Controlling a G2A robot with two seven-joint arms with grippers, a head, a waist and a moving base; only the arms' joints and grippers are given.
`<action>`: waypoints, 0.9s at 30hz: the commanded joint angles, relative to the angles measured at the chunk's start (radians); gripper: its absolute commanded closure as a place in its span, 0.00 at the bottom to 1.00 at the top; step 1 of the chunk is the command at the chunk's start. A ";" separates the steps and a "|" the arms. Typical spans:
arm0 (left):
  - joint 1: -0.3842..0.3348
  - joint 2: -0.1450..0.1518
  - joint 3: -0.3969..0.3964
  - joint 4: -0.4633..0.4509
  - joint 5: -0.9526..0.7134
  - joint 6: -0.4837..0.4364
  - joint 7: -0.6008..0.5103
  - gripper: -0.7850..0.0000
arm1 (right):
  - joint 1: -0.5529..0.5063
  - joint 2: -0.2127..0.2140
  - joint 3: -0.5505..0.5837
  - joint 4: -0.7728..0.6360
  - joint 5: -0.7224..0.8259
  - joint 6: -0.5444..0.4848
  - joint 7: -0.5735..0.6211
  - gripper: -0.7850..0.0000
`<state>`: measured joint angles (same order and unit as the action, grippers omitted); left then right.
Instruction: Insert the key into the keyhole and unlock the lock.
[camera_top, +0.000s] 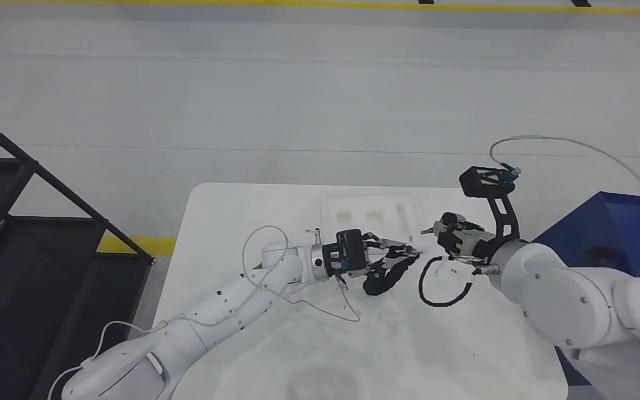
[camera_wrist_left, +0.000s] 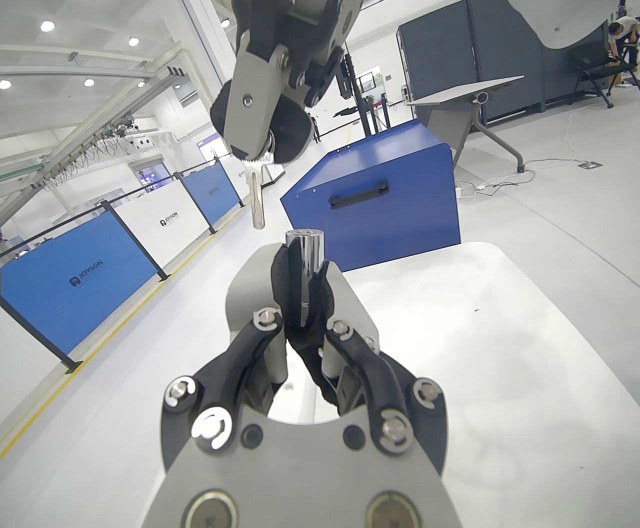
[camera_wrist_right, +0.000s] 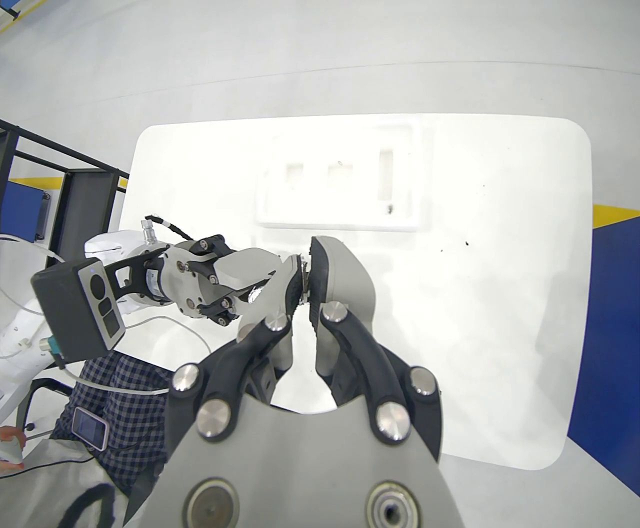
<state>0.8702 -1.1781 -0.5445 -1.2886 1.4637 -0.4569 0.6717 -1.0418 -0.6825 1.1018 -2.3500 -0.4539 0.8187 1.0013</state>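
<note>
My left gripper (camera_wrist_left: 300, 285) is shut on the lock (camera_wrist_left: 305, 260), a shiny chrome cylinder that stands upright with its end face up. Just above it hangs a silver key (camera_wrist_left: 256, 197), blade pointing down, held by my right gripper (camera_wrist_left: 260, 150), which is shut on its head. The key tip sits slightly to one side of the lock's end, a small gap apart. From above, the left gripper (camera_top: 398, 262) and right gripper (camera_top: 435, 232) meet over the middle of the white table (camera_top: 240, 230). In the right wrist view my right gripper (camera_wrist_right: 306, 280) hides the key.
A white foam tray (camera_wrist_right: 340, 175) with shallow recesses lies on the table beyond the grippers. A blue box (camera_wrist_left: 380, 200) stands on the floor past the table's edge. A black cable loop (camera_top: 440, 285) hangs by the right arm. A black rack (camera_top: 50, 250) stands at the table's left.
</note>
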 joint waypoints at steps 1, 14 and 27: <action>0.001 -0.004 -0.004 0.008 -0.002 -0.001 -0.005 1.00 | 0.006 0.006 -0.006 0.000 0.016 0.006 -0.005 1.00; -0.005 -0.039 -0.010 0.044 0.006 0.001 -0.020 1.00 | 0.048 0.057 -0.057 0.000 0.172 0.069 -0.069 1.00; -0.002 -0.054 -0.017 0.065 0.012 0.012 0.008 1.00 | 0.079 0.071 -0.068 0.000 0.226 0.098 -0.098 1.00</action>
<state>0.8684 -1.2320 -0.5618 -1.2232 1.4760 -0.4449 0.6796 -0.9632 -0.6113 1.0338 -2.3500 -0.2282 0.9171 0.9032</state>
